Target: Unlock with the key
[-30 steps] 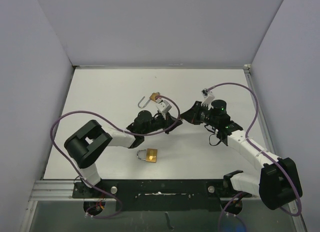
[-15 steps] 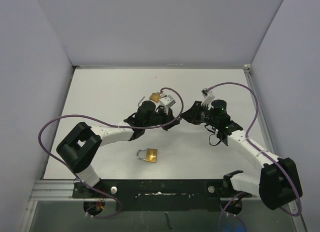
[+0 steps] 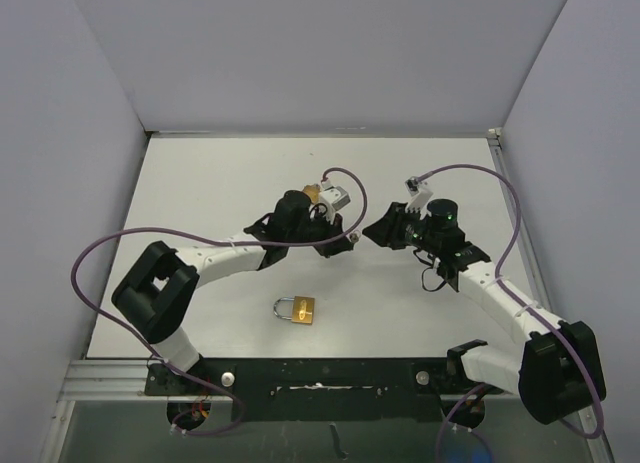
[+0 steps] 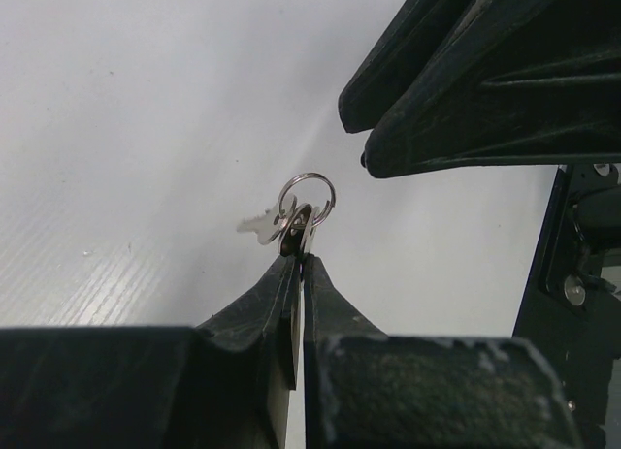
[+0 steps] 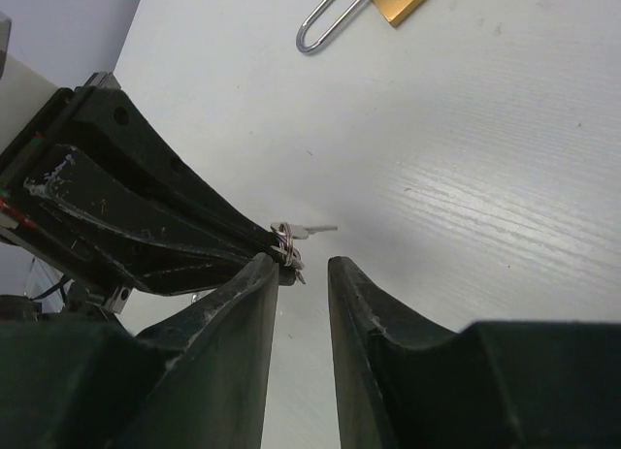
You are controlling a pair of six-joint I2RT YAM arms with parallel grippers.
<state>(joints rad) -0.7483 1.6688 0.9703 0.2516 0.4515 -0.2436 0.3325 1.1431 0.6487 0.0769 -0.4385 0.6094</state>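
The left tool (image 4: 299, 260) was pinched shut on the key ring (image 4: 294, 226), its key blade (image 5: 315, 229) jutting sideways. The right tool (image 5: 303, 265), slightly parted and empty, faced it. The brass padlock (image 3: 303, 310) lay flat on the surface (image 3: 200, 183), toward the near edge from both tips.

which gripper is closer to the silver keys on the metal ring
Left. The left gripper is shut on the silver keys on their metal ring; the right gripper hovers close beside them, its fingers parted.
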